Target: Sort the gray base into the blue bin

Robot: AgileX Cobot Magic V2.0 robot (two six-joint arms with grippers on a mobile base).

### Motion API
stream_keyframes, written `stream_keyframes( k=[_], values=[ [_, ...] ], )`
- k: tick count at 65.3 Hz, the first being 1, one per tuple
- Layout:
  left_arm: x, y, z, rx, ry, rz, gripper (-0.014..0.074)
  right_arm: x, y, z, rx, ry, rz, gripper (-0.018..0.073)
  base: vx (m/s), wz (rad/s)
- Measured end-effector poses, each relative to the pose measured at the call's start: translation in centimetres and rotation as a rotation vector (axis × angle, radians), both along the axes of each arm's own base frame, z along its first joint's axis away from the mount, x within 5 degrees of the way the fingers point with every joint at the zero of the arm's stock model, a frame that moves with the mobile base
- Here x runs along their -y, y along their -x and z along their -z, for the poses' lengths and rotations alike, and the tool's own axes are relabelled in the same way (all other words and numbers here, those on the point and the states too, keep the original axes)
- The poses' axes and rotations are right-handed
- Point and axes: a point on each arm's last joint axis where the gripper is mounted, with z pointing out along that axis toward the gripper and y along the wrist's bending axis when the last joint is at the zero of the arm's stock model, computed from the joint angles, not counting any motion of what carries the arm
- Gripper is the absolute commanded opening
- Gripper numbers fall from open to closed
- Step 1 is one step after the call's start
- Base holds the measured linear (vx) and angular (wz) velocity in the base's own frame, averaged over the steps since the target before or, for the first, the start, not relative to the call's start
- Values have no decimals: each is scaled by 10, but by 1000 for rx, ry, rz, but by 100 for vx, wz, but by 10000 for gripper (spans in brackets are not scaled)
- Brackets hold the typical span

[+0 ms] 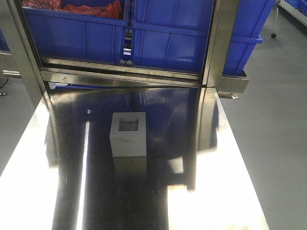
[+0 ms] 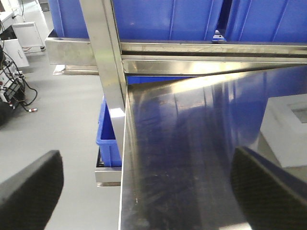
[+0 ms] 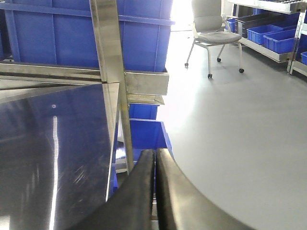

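Since the base [image 1: 128, 134] sat loose on the slick steel worktop [image 1: 225, 196], a glancing touch could have shoved it away, and the rack post [image 1: 218, 43] could have blocked the carry to the bin [image 1: 182, 38]. The left hand [image 2: 146, 165] was spread wide and empty, base just off to its right, untouched; the right hand [image 3: 155, 187] was pinched together, empty, base outside its view.

My left gripper [image 2: 146, 160] shows as two broad black fingers [image 2: 31, 191] with rounded tips. Their surface is matte and finely dimpled, like a tight woven grid, and one has a bluish gleam along its upper edge. My right gripper [image 3: 155, 154] is black too, but its fingers look smoother, faintly glossy, curving and tapering to narrow tips.
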Motion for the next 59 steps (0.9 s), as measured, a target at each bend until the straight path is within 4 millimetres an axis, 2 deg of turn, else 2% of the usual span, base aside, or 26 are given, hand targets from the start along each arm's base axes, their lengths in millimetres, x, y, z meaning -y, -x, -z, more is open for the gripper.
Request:
stream_keyframes(
  k=[12, 21, 29, 37, 45, 59],
  values=[
    [2, -15, -9, -35, -38, 43, 584, 0, 0, 0, 0, 0, 0, -5, 0, 0],
    [9, -45, -25, -73, -88, 136, 553, 0, 0, 0, 0, 0, 0, -5, 0, 0],
    [19, -81, -33, -126, -119, 225, 553, 0, 0, 0, 0, 0, 0, -5, 0, 0],
    [37, -116, -33, -180, -133, 310, 553, 0, 0, 0, 0, 0, 0, -5, 0, 0],
    [63, -146, -29, -244, -126, 401, 553, 0, 0, 0, 0, 0, 0, -5, 0, 0],
    [119, -191, -4, -366, -114, 519, 553, 0, 0, 0, 0, 0, 0, -5, 0, 0]
  ],
)
